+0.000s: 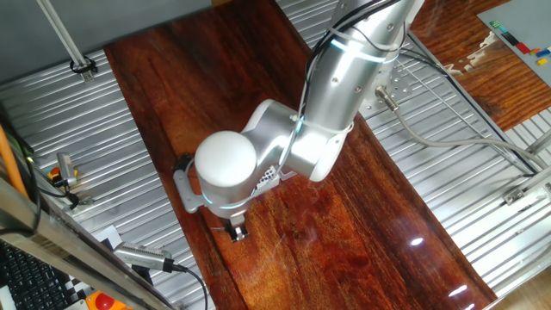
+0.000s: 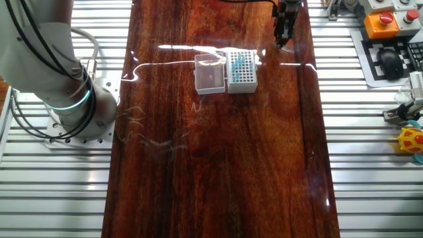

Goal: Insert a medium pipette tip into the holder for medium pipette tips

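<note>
The holder for medium pipette tips (image 2: 242,74) is a small white box with a grid of holes, some filled with blue. Its clear pinkish lid (image 2: 211,74) lies open beside it. In one fixed view only a dotted white corner of the holder (image 1: 269,177) shows behind the arm. My gripper (image 1: 237,231) (image 2: 284,38) points down close to the wooden table, away from the holder near the table's edge. A thin pale sliver (image 1: 216,226), possibly the medium pipette tip, lies right beside the fingertips. The gap between the fingers is too small and dark to read.
The wooden tabletop (image 2: 218,165) is flanked by ribbed metal surfaces (image 2: 377,165). The arm's base (image 2: 73,112) stands on the metal to one side. A controller with buttons, a keyboard (image 2: 390,63) and small toys sit beyond the other side.
</note>
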